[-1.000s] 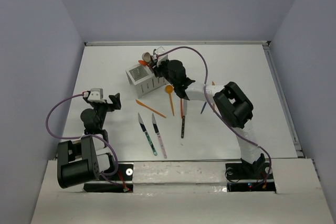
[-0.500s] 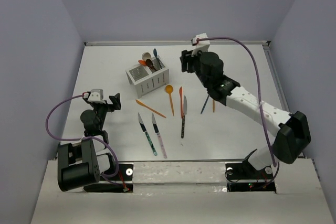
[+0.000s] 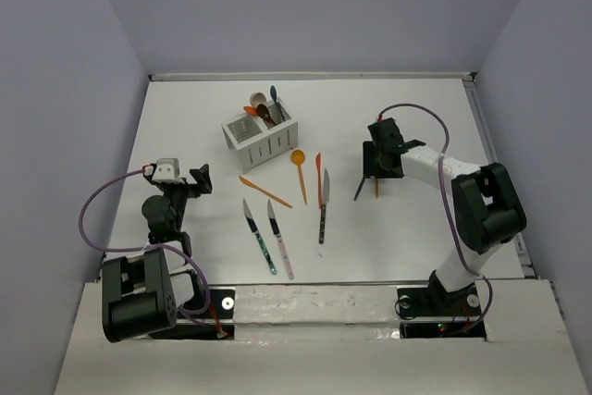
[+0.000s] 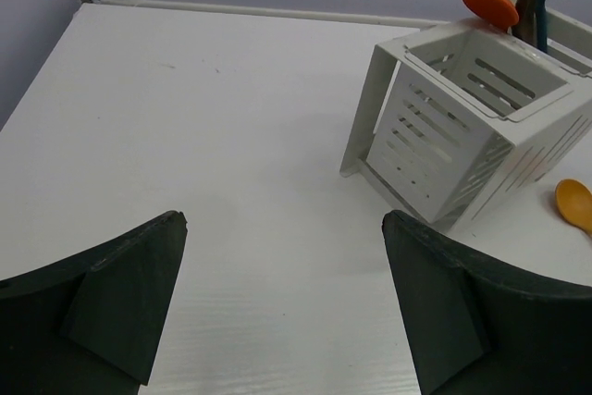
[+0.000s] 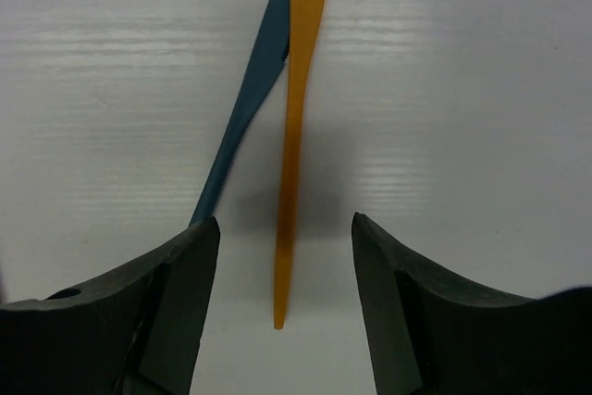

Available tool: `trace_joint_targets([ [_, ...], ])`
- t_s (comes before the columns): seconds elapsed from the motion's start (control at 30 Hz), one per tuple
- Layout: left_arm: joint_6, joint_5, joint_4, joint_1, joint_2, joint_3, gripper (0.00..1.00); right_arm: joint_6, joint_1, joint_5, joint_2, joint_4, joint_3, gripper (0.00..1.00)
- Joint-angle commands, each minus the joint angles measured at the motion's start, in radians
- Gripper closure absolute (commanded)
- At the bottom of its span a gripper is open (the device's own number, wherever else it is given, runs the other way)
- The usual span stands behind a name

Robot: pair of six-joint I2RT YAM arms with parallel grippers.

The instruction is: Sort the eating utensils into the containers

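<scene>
The left gripper [image 4: 282, 221] gapes released over the matte white table [image 4: 185, 90], the slotted white plastic caddy [image 4: 444, 150] at its 1 o'clock holding round-bowled spoons [image 4: 490, 6], while the right gripper [image 5: 284, 221], fingers spread, hangs over a slim serrated orange knife [image 5: 301, 90] touching a blue knife [image 5: 245, 117] at 11 o'clock.

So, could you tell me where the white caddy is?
In the top view, the white caddy stands left of centre, just behind the orange spoon.

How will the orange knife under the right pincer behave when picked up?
The orange knife looks thin and flat, so probably light and slightly bendy. Lying flush on the table, it may resist pinching. The blue knife touches it, so could shift too.
</scene>
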Motion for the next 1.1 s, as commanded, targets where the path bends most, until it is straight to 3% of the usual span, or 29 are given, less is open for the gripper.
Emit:
trace_joint_targets([
  [0.0,-0.04,-0.078,0.232,0.006,-0.069,0.045,0.01,0.02,-0.057,-0.083,0.081,-0.019,0.075,0.38],
  [0.03,-0.022,-0.081,0.01,0.006,-0.116,0.129,0.01,0.019,-0.073,-0.08,0.093,-0.019,0.082,0.4],
  [0.13,0.023,-0.041,-0.327,0.006,-0.137,0.302,0.01,0.017,-0.094,-0.08,0.127,-0.019,0.101,0.46],
  [0.27,0.141,0.038,-0.518,0.008,-0.144,0.41,0.01,-0.014,-0.094,-0.085,0.168,-0.02,0.115,0.55],
  [0.3,0.171,0.06,-0.636,0.009,-0.141,0.434,0.01,-0.02,-0.094,-0.091,0.175,-0.024,0.117,0.58],
  [0.4,0.277,0.114,-0.796,0.008,-0.141,0.485,0.01,-0.041,-0.094,-0.094,0.19,-0.031,0.126,0.72],
  [0.5,0.322,0.085,-0.803,0.009,-0.175,0.433,0.01,-0.047,-0.094,-0.076,0.184,-0.042,0.118,1.0],
  [0.7,0.344,0.075,-0.758,0.009,-0.255,0.327,0.01,-0.05,-0.094,-0.002,0.052,-0.05,0.1,1.0],
  [0.87,0.258,0.161,-0.57,0.011,-0.275,0.222,0.01,-0.138,-0.065,-0.029,-0.173,-0.002,0.155,1.0],
  [0.97,0.183,0.183,-0.36,0.011,-0.249,0.159,0.01,-0.242,0.057,-0.052,-0.337,0.19,0.2,1.0],
  [1.07,0.149,0.181,-0.277,0.013,-0.215,0.129,0.01,-0.369,0.221,-0.109,-0.362,0.369,0.229,1.0],
])
